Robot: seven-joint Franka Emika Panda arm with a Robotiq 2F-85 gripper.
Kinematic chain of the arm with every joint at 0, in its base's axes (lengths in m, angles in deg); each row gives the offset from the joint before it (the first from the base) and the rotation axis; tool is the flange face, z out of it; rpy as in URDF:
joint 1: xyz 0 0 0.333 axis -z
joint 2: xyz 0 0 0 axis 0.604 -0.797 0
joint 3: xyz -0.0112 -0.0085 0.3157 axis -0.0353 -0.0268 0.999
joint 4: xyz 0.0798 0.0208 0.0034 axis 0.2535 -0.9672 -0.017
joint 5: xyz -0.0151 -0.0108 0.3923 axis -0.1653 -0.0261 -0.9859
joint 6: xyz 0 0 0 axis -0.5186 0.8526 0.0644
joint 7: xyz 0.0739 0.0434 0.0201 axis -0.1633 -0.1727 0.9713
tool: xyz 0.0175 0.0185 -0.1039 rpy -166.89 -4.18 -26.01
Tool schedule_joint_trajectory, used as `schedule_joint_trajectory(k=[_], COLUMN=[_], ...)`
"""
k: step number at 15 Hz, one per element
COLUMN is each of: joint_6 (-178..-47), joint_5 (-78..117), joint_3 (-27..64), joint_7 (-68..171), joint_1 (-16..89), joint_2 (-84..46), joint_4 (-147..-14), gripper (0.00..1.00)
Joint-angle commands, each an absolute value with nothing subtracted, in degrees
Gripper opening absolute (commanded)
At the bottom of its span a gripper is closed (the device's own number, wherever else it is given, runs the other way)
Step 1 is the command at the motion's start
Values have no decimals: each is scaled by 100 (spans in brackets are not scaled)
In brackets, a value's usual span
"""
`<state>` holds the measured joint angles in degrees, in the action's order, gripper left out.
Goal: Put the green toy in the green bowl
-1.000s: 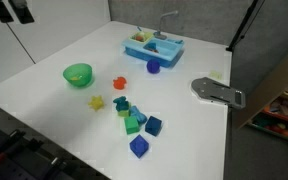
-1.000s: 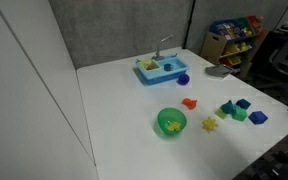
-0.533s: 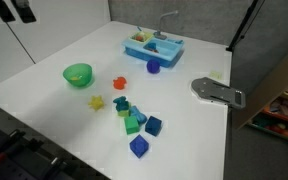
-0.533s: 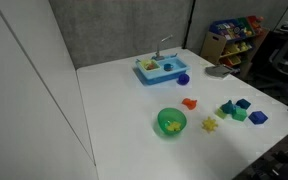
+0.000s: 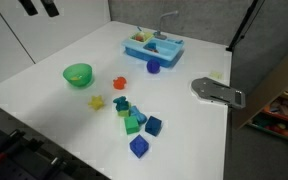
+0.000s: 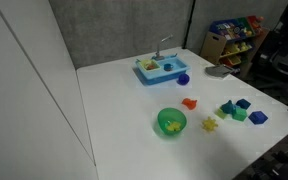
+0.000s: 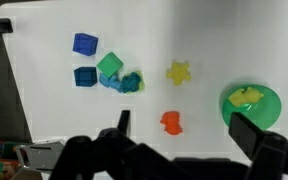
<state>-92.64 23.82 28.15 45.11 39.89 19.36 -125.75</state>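
Note:
The green toy (image 5: 121, 106) is a small dark teal figure resting on a yellow-green block beside a bright green cube (image 5: 132, 124). It also shows in an exterior view (image 6: 227, 107) and in the wrist view (image 7: 131, 82). The green bowl (image 5: 77, 73) stands apart from it, with a yellow piece inside (image 7: 248, 97). The bowl shows in an exterior view (image 6: 171, 122) and at the wrist view's right edge (image 7: 268, 113). My gripper (image 7: 186, 130) is open and empty, high above the table, over an orange toy (image 7: 170, 122). Part of it shows at the top of an exterior view (image 5: 39, 6).
A yellow star toy (image 5: 96, 102) and blue cubes (image 5: 153, 125) (image 5: 138, 146) lie near the green toy. A blue tray (image 5: 168, 50) with a tap stands at the back, with a blue ball (image 5: 153, 67) in front of it. A grey metal plate (image 5: 216, 92) lies near the table edge.
In the exterior view that shows it, my gripper has moved to the right along the top edge. The toys and the bowl have not moved.

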Motion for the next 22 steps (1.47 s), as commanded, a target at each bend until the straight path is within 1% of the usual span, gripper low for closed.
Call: schedule_joint_trajectory(k=[1,7,14,17,22], joint_6=[-9616,-10402,-11662,-11874,-11842], joint_5=[2433,2390,2424,2571,2674], joint_3=[2724,2366,1871,1649,1263], joint_7=[4302,4082,3782,3496,3120], joint_1=[3993,4160,4342,4368,4280], joint_2=[1397,611,-436,-959,-1738], joint_4=[-12182,-12093,-12191,-12129,-11982], gripper=[100,100,100,100,100])
